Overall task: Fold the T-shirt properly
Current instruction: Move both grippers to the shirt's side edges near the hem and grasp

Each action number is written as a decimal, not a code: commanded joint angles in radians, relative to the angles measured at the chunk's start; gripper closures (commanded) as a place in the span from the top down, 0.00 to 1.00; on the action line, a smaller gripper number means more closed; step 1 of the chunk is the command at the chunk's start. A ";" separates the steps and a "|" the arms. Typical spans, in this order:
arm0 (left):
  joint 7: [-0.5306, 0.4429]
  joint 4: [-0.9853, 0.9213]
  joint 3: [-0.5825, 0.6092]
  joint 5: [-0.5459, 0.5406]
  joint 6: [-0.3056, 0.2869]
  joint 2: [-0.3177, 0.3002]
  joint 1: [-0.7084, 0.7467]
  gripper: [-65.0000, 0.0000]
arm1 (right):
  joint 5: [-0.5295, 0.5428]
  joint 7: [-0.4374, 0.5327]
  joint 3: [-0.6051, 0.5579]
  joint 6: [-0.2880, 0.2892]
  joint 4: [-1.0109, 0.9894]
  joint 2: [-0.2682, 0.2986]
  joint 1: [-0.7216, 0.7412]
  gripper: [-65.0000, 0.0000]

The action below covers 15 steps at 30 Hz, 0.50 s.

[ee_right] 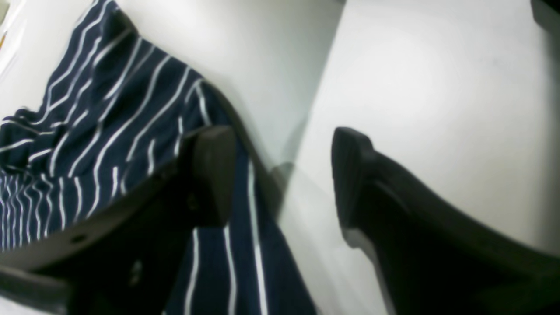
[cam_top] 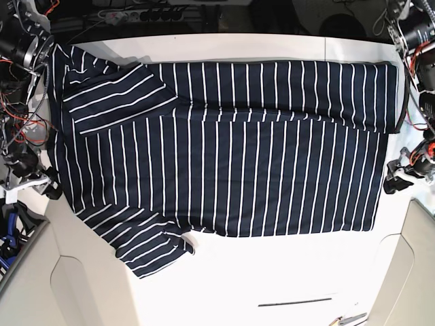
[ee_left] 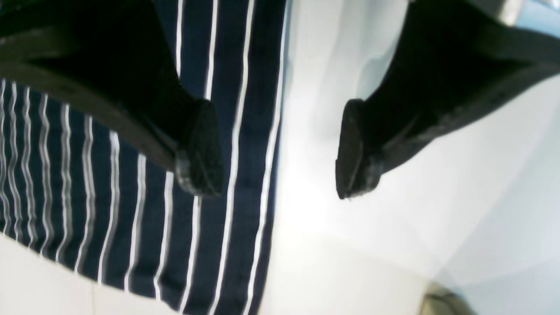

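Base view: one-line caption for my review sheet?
Striped T-shirt spread on white table, far edge folded over, arms at both ends.

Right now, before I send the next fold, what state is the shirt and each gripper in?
T-shirt: spread flat on the white table, far long edge folded in over the body, one sleeve folded in, near sleeve out.
Left gripper: open, holding nothing, straddling the shirt's edge.
Right gripper: open, empty, one finger over the fabric, the other over bare table.

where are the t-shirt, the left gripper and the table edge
T-shirt [cam_top: 238,163], base view, middle of the striped body.
left gripper [ee_left: 280,148], left wrist view, gap between its open jaws.
table [cam_top: 272,272], base view, bare white surface near the front edge.
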 commanded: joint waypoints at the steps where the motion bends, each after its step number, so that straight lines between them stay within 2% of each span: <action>1: -0.037 -0.026 0.011 -0.004 -0.005 -0.021 -0.046 0.66 | 0.015 0.021 0.003 0.008 0.011 0.019 0.029 0.53; 5: -0.114 -0.161 0.079 0.062 0.005 -0.021 -0.126 0.66 | 0.015 0.021 0.003 0.008 0.009 0.019 0.029 0.53; 8: -0.147 -0.224 0.114 0.066 0.021 -0.020 -0.164 0.66 | 0.015 0.021 0.003 0.008 0.009 0.014 0.028 0.53; 15: -0.154 -0.257 0.130 0.063 0.021 -0.005 -0.190 0.66 | -0.003 0.021 0.003 0.011 0.009 -0.042 0.026 0.53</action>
